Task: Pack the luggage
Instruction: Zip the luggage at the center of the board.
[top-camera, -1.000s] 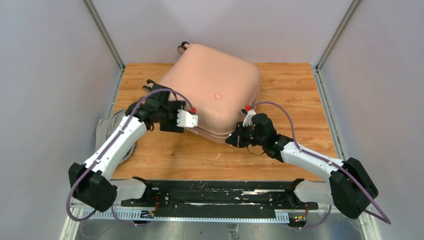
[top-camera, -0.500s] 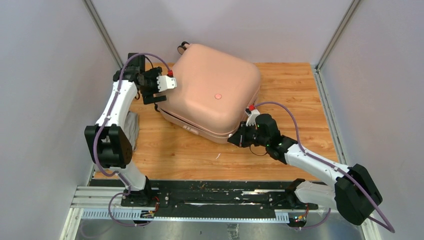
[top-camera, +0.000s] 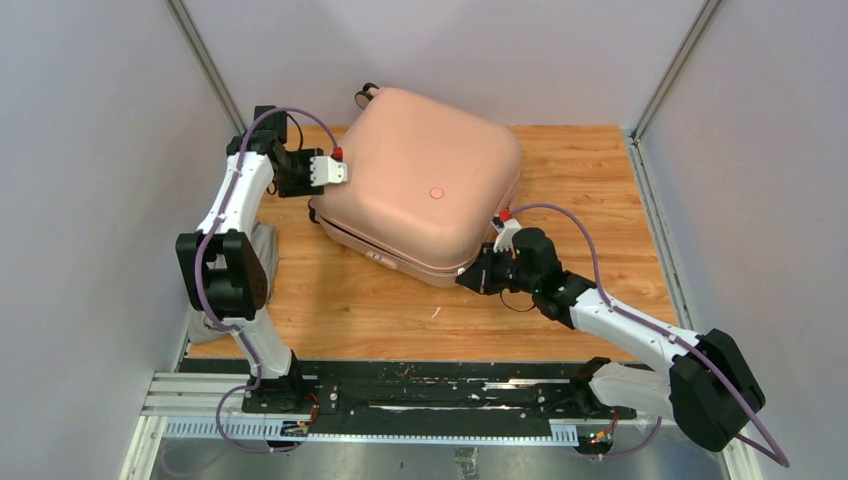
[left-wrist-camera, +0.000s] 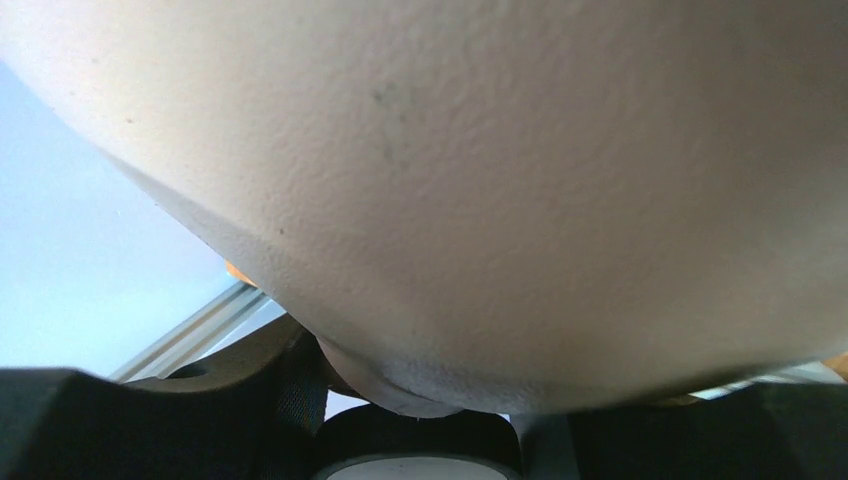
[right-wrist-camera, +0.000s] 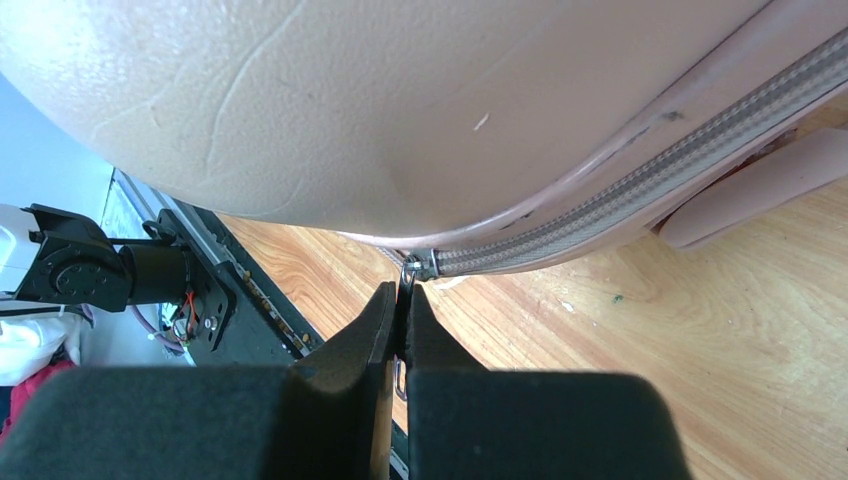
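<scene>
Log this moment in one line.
luggage: lid down | right gripper: shut on zipper pull | left gripper: at luggage's left corner, opening unclear

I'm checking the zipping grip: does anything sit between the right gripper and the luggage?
Nothing visible does. The right gripper is shut on the zipper pull at the luggage's near corner.

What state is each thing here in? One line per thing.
luggage, lid shut, lying flat.
zip pull, pinched at the luggage's near corner.
right gripper, shut on zip pull.
left gripper, at the luggage's left corner, opening unclear.
</scene>
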